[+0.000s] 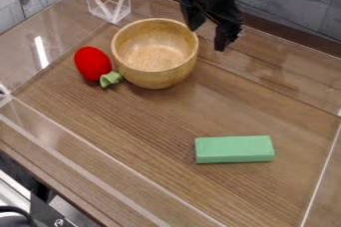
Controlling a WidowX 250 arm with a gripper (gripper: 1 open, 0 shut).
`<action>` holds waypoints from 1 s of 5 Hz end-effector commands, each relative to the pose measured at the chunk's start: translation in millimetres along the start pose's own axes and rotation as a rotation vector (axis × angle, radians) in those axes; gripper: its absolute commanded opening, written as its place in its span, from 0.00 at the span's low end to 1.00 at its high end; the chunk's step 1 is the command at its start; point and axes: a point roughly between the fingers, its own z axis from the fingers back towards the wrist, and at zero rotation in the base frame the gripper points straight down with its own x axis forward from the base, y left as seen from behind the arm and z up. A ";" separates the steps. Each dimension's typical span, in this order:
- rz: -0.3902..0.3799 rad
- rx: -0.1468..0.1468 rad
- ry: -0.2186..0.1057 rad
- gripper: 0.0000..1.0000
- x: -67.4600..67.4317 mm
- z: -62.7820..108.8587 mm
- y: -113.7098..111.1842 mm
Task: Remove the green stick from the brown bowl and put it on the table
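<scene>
End effector (210, 39) hovers beside the brown bowl's (156, 53) right rim, fingers parted, holding nothing.

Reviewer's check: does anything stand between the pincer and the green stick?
Nothing visible does. The pincer is above the table by the right rim of the brown bowl; the green stick already lies on the table nearer the camera, with only bare wood between them.
</scene>
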 end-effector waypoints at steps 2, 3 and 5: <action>0.035 0.039 -0.054 1.00 6.5 14.6 12.2; 0.038 0.028 -0.030 1.00 1.5 15.4 16.5; -0.054 -0.040 -0.006 1.00 -6.4 -4.5 29.8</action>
